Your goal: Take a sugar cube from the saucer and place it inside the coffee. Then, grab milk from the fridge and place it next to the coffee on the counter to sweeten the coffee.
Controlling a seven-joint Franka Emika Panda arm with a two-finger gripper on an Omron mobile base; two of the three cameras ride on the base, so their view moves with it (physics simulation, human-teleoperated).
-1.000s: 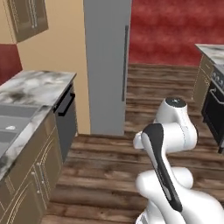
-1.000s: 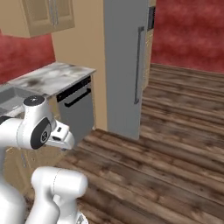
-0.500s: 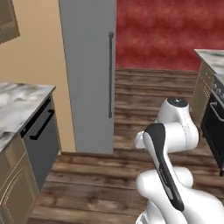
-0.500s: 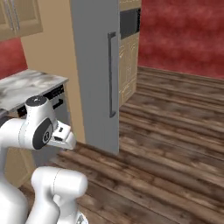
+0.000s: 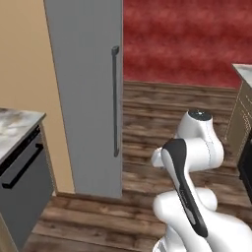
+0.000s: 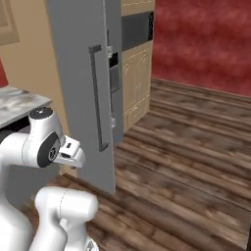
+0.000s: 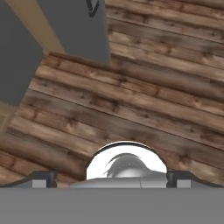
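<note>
One tall grey metallic fridge (image 5: pixel 88 93), door partly open, w/ one long dark bar handle (image 5: pixel 115 101) running vertically, standing on the dark wood plank floor (image 6: pixel 191 162). One white-grey marble surface (image 5: pixel 12 129) at left edge, just beside the fridge, above one dark grey appliance front (image 5: pixel 22 192). Hand (image 7: pixel 111 178) pointed down at floor, fingertips far apart, wide, empty.
</note>
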